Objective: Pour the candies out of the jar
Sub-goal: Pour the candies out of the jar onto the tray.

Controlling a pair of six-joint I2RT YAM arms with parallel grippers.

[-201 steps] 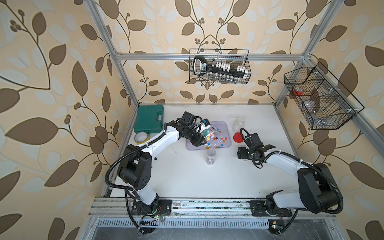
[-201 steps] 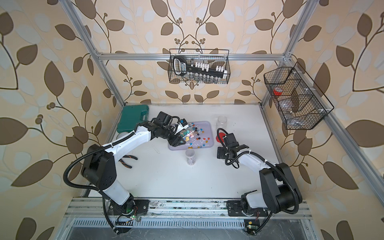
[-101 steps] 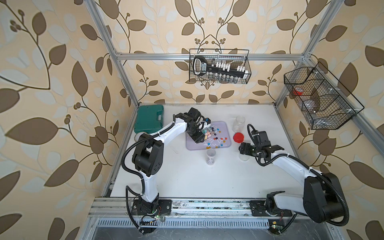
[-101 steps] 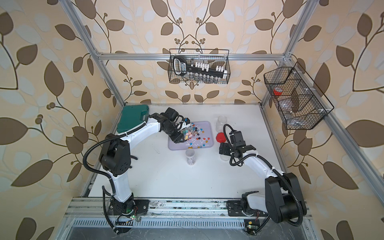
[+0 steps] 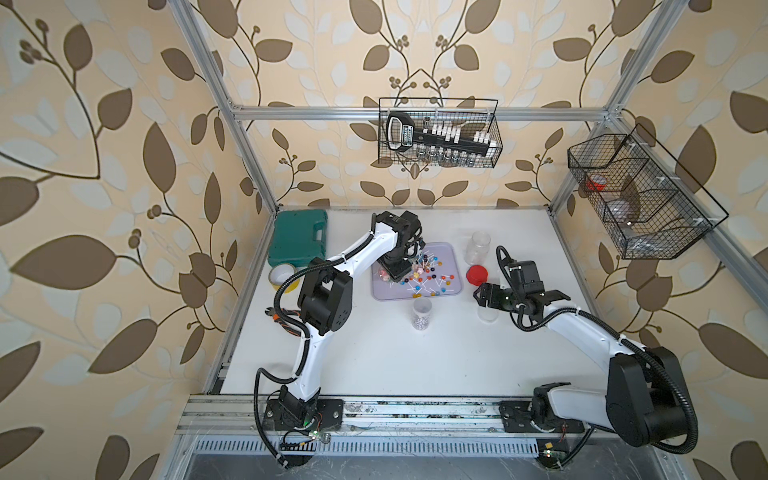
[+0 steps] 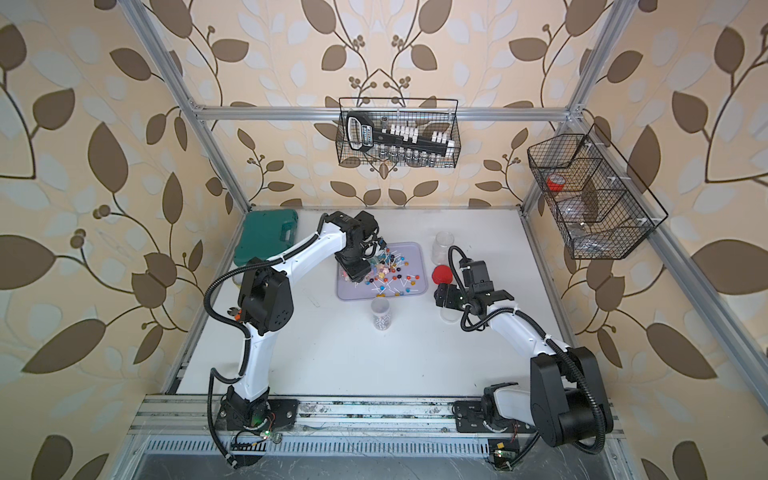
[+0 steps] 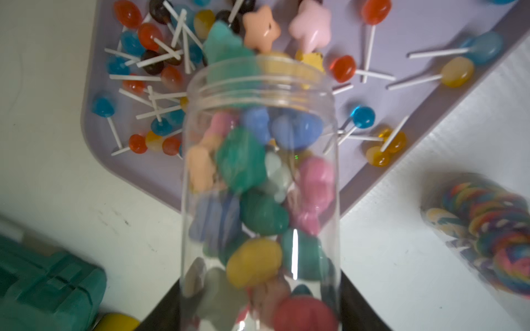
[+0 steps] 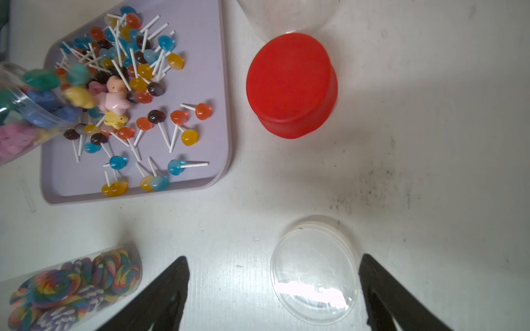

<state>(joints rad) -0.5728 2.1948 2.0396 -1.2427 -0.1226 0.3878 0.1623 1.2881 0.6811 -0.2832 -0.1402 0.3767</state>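
Observation:
My left gripper is shut on a clear jar, tipped mouth-down over the lilac tray. Pastel star-shaped candies spill from its mouth, and many more fill the jar. Round lollipops on white sticks lie scattered across the tray. In both top views the left gripper hangs over the tray's left part. My right gripper is open just above the table, a clear lid lying between its fingers, untouched.
A red lid and an empty clear jar stand right of the tray. An upright jar of swirled sweets stands in front of it. A green case and a tape roll sit far left. Wire baskets hang on the walls.
The left arm's elbow has swung in toward the tray and the jar has tipped further, so star pieces now fall out. The right arm has risen slightly.

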